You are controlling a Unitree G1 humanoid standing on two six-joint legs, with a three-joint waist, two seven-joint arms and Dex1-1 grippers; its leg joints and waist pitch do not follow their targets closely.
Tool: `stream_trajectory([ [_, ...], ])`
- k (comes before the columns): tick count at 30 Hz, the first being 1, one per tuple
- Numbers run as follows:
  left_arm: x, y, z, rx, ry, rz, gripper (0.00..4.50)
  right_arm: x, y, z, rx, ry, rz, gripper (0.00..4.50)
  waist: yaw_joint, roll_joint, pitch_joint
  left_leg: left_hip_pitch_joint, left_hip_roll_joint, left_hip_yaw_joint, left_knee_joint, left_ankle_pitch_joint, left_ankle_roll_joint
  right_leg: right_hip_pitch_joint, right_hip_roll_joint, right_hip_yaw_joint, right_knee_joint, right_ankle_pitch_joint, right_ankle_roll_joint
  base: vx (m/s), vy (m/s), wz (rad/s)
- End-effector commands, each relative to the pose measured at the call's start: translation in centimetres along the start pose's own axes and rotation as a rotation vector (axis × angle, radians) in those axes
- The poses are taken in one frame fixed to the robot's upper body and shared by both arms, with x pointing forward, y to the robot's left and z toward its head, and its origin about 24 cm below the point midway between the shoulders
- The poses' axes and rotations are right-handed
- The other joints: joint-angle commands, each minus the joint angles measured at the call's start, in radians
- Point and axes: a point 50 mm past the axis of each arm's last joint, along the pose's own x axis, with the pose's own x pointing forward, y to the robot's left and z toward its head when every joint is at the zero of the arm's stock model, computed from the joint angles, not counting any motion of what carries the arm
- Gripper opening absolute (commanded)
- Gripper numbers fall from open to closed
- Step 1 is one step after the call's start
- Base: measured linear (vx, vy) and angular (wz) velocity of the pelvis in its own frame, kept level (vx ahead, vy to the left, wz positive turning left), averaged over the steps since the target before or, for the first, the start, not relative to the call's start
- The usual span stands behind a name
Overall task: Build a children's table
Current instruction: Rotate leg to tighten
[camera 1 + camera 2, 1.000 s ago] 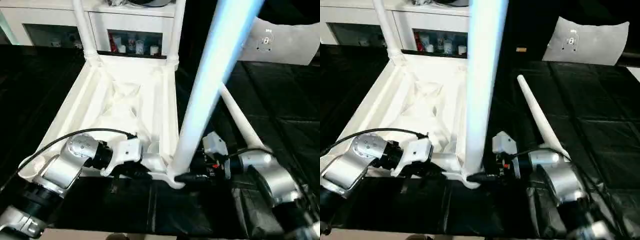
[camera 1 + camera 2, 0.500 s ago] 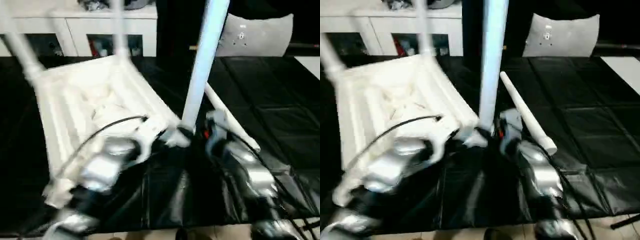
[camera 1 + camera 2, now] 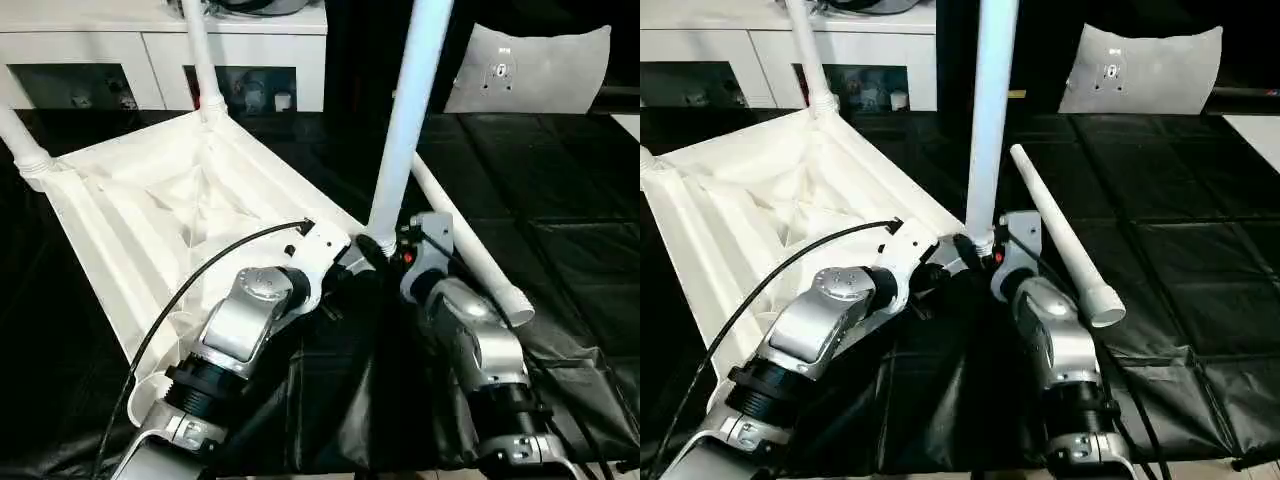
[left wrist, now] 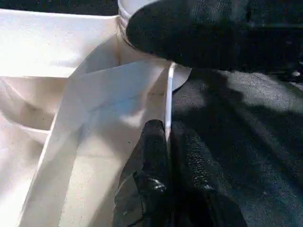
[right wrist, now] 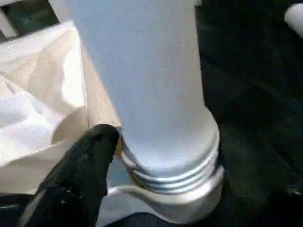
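The white plastic rectangular table top point(image 3: 170, 215) lies upside down on the black tiled mat point(image 3: 560, 180), its ribbed underside facing up. Three long round white plastic legs stand in its corner sockets: a near leg point(image 3: 410, 110) rises upright from the right corner, a far leg point(image 3: 200, 55) stands at the corner toward the white cabinet with shelves point(image 3: 100, 50), and a left leg point(image 3: 20, 135) stands at the left corner. A fourth, loose leg point(image 3: 1065, 235) lies flat on the mat just right of the near leg, its wider open end toward the robot.

The left gripper point(image 4: 163, 146) is pressed together on the thin edge wall of the table top beside the right corner socket, one black finger on each side of the wall. The right gripper point(image 5: 90, 156) sits at the base of the near leg; one black finger touches the leg just above its threaded collar, where the threads still show above the socket rim. Its fingers are partly spread; whether they are opening cannot be told.

A grey flat board point(image 3: 530, 65) leans at the back right.
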Motion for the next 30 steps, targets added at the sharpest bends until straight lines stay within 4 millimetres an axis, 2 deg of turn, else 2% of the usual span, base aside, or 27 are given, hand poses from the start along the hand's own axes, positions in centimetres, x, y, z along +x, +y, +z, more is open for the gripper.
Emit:
stream_trajectory([
  [1, 0.0, 0.0, 2.1, 0.032, -0.094, 0.009, 0.0, 0.0, 1.3, -2.9, 0.024, 0.108, 0.048, 3.94, 0.007, -0.003, -0.073, -0.016, 0.006, 0.009, -0.059, -0.078, 0.107, 0.081, -0.048, 0.048, -0.068, -0.276, -0.166, 0.0, 0.0, 0.0],
  [2, 0.0, 0.0, 2.0, 0.034, -0.093, 0.008, 0.0, 0.0, 1.2, -2.9, 0.013, 0.102, 0.044, 3.94, 0.008, -0.002, -0.072, -0.014, 0.006, 0.01, -0.06, -0.094, 0.101, 0.079, -0.049, 0.047, -0.072, -0.305, -0.157, 0.0, 0.0, 0.0],
  [3, 0.0, 0.0, 2.0, 0.039, -0.089, 0.002, 0.0, -0.1, 1.1, -2.8, 0.033, 0.087, 0.046, 4.12, 0.008, -0.002, -0.071, -0.014, 0.006, 0.01, -0.061, -0.106, 0.095, 0.079, -0.049, 0.047, -0.075, -0.327, -0.149, 0.0, 0.0, 0.0],
  [4, 0.1, -0.1, 1.9, 0.044, -0.084, -0.007, 0.0, -0.3, 1.0, -2.6, 0.049, 0.076, 0.05, 4.21, 0.008, -0.007, -0.075, -0.012, 0.008, 0.01, -0.06, -0.106, 0.092, 0.08, -0.05, 0.047, -0.073, -0.329, -0.147, 0.0, 0.0, 0.0],
  [6, 0.2, 0.0, 1.6, 0.06, -0.076, -0.008, 0.0, -0.7, 0.4, -2.2, 0.065, 0.038, 0.024, 4.32, 0.012, -0.004, -0.074, -0.013, 0.008, 0.009, -0.061, -0.1, 0.094, 0.079, -0.048, 0.049, -0.072, -0.311, -0.141, 0.0, 0.0, 0.0],
  [8, 0.2, -0.2, 1.4, 0.013, -0.085, -0.046, 0.0, -1.5, -0.2, -1.4, 0.063, -0.013, 0.029, 4.45, 0.014, -0.007, -0.078, -0.012, 0.008, 0.01, -0.06, -0.088, 0.097, 0.082, -0.049, 0.05, -0.069, -0.293, -0.144, 0.0, 0.0, 0.0],
  [10, 0.1, -0.4, 1.4, -0.003, -0.089, -0.069, 0.44, -2.2, -0.5, -0.8, 0.088, -0.06, 0.045, 4.5, 0.017, -0.007, -0.078, -0.015, 0.008, 0.01, -0.06, -0.083, 0.103, 0.084, -0.048, 0.05, -0.068, -0.285, -0.145, 0.0, 0.0, 0.0],
  [11, 0.1, -0.4, 1.3, -0.002, -0.088, -0.074, 0.44, -2.3, -0.5, -0.7, 0.094, -0.07, 0.05, 4.5, 0.019, -0.007, -0.078, -0.014, 0.008, 0.01, -0.059, -0.084, 0.106, 0.082, -0.049, 0.05, -0.068, -0.287, -0.145, 0.0, 0.0, 0.0],
  [12, 0.1, -0.6, 1.2, 0.017, -0.093, -0.082, 0.55, -3.0, -0.9, -0.1, 0.102, -0.115, 0.059, 4.5, 0.021, -0.004, -0.085, -0.012, 0.009, 0.01, -0.057, -0.08, 0.106, 0.084, -0.052, 0.05, -0.066, -0.285, -0.151, 0.0, 0.0, 0.0],
  [13, 0.1, -0.6, 1.2, 0.02, -0.094, -0.082, 0.55, -3.1, -1.0, 0.0, 0.102, -0.12, 0.059, 4.5, 0.022, -0.005, -0.084, -0.014, 0.009, 0.009, -0.057, -0.073, 0.108, 0.084, -0.052, 0.05, -0.067, -0.279, -0.152, 0.0, 0.0, 0.0],
  [15, 0.0, -0.5, 1.1, 0.037, -0.104, -0.074, 0.9, -4.0, -1.5, 0.5, 0.071, -0.151, 0.065, 4.5, 0.029, -0.003, -0.085, -0.013, 0.012, 0.01, -0.056, -0.059, 0.112, 0.082, -0.049, 0.05, -0.063, -0.247, -0.157, 0.0, 0.0, 0.0],
  [18, -0.5, -0.5, 1.0, 0.024, -0.119, -0.094, 0.9, -4.7, -1.8, 0.8, 0.071, -0.165, 0.09, 4.5, 0.032, -0.004, -0.082, -0.013, 0.012, 0.012, -0.057, -0.072, 0.11, 0.081, -0.05, 0.051, -0.065, -0.267, -0.154, 0.0, 0.0, 0.0],
  [23, -2.5, 0.9, 1.1, -0.087, -0.177, -0.098, 0.9, -5.9, -1.8, 1.3, 0.052, -0.163, 0.209, 4.5, 0.033, -0.007, -0.077, -0.016, 0.011, 0.011, -0.058, -0.092, 0.108, 0.082, -0.049, 0.048, -0.07, -0.312, -0.146, 0.0, 0.0, 0.0],
  [24, -2.9, 1.2, 1.1, -0.097, -0.178, -0.094, 0.9, -6.0, -1.8, 1.4, 0.048, -0.164, 0.217, 4.5, 0.031, -0.01, -0.077, -0.016, 0.01, 0.012, -0.058, -0.098, 0.104, 0.081, -0.049, 0.047, -0.072, -0.332, -0.139, 0.0, 0.0, 0.0],
  [26, -3.1, 1.4, 1.0, -0.101, -0.18, -0.091, 0.9, -6.0, -1.7, 1.5, 0.046, -0.164, 0.223, 4.5, 0.031, -0.008, -0.075, -0.014, 0.008, 0.011, -0.058, -0.109, 0.1, 0.079, -0.048, 0.046, -0.078, -0.373, -0.12, 0.0, 0.0, 0.0],
  [27, -4.6, 3.2, -0.1, -0.018, -0.122, -0.034, 0.9, -6.1, -1.5, 1.3, 0.017, -0.133, 0.27, 4.5, 0.033, -0.012, -0.073, -0.013, 0.008, 0.009, -0.06, -0.115, 0.098, 0.077, -0.048, 0.045, -0.078, -0.4, -0.103, 0.0, 0.0, 0.0],
  [28, -5.1, 3.7, -0.3, 0.009, -0.103, -0.018, 0.9, -6.1, -1.4, 1.3, 0.007, -0.123, 0.286, 4.5, 0.031, -0.011, -0.072, -0.016, 0.008, 0.007, -0.062, -0.115, 0.097, 0.079, -0.047, 0.045, -0.077, -0.404, -0.095, 0.0, 0.0, 0.0],
  [29, -5.8, 4.1, -0.6, 0.036, -0.081, -0.008, 0.9, -6.1, -1.1, 1.3, -0.007, -0.114, 0.307, 4.5, 0.024, -0.015, -0.069, -0.019, 0.007, 0.007, -0.063, -0.116, 0.095, 0.078, -0.044, 0.045, -0.079, -0.409, -0.078, 0.0, 0.0, 0.0],
  [30, -6.3, 4.5, -0.7, 0.038, -0.067, 0.002, 0.9, -6.1, -0.8, 1.3, -0.013, -0.11, 0.336, 4.5, 0.023, -0.009, -0.071, -0.013, 0.008, 0.008, -0.062, -0.113, 0.091, 0.074, -0.044, 0.047, -0.077, -0.404, -0.078, 0.0, 0.0, 0.0],
])
